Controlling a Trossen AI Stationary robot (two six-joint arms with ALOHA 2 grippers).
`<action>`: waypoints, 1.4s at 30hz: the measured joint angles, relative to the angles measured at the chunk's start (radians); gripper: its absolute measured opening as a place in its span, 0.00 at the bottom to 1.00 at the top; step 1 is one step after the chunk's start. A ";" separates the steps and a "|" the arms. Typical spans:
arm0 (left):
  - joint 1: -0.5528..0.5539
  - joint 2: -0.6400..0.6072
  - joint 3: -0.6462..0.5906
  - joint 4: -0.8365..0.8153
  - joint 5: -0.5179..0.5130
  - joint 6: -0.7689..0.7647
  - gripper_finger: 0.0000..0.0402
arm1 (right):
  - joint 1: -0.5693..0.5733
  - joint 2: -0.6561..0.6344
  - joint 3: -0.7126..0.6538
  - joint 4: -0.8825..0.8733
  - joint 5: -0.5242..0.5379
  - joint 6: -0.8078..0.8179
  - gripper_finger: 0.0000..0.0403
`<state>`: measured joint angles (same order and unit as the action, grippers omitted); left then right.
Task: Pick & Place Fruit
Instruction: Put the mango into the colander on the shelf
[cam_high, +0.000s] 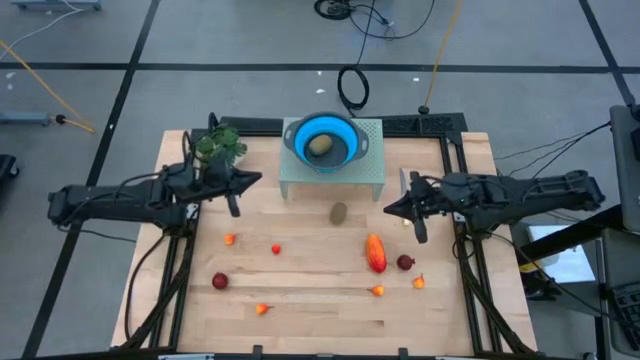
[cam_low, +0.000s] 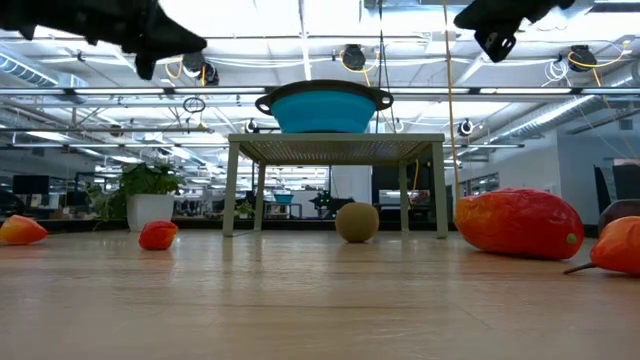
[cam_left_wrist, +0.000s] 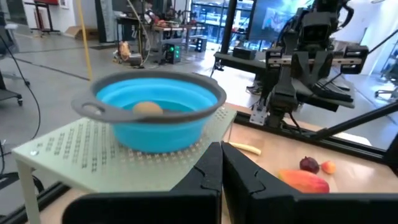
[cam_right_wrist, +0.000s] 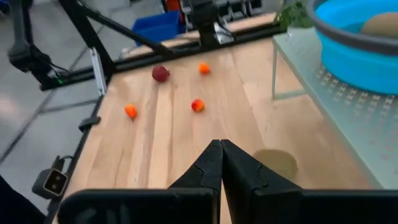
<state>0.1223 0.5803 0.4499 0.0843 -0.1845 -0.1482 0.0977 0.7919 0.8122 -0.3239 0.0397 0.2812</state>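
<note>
One brown kiwi (cam_high: 320, 146) lies inside the blue bowl (cam_high: 322, 140), which stands on a pale green perforated stand (cam_high: 370, 170). The second kiwi (cam_high: 339, 212) lies on the table in front of the stand. The long orange-red piece (cam_high: 375, 252) lies right of centre, with a dark red round one (cam_high: 405, 262) beside it and another (cam_high: 220, 281) at the left. Tiny orange-red pieces (cam_high: 276, 249) are scattered about. My left gripper (cam_high: 233, 203) hangs shut above the table left of the stand. My right gripper (cam_high: 418, 228) hangs shut to the stand's right, above the table.
A green leafy bunch (cam_high: 220, 148) sits at the far left corner beside the stand. A slim yellow-handled knife (cam_left_wrist: 245, 148) lies near the table's right edge. Bare wood stretches along the near edge. Cables lie on the floor beyond the far edge.
</note>
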 joint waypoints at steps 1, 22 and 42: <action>0.000 -0.018 -0.016 0.002 0.000 -0.006 0.00 | 0.016 0.014 0.017 -0.021 0.016 0.007 0.00; 0.000 -0.279 -0.191 -0.015 0.132 0.012 0.00 | 0.210 0.379 0.325 -0.195 0.098 0.221 0.00; 0.000 -0.406 -0.268 -0.015 0.184 -0.005 0.00 | 0.271 0.569 0.496 -0.493 0.049 0.502 0.00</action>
<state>0.1219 0.1741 0.1818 0.0696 -0.0006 -0.1533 0.3687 1.3607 1.3083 -0.8171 0.0884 0.7827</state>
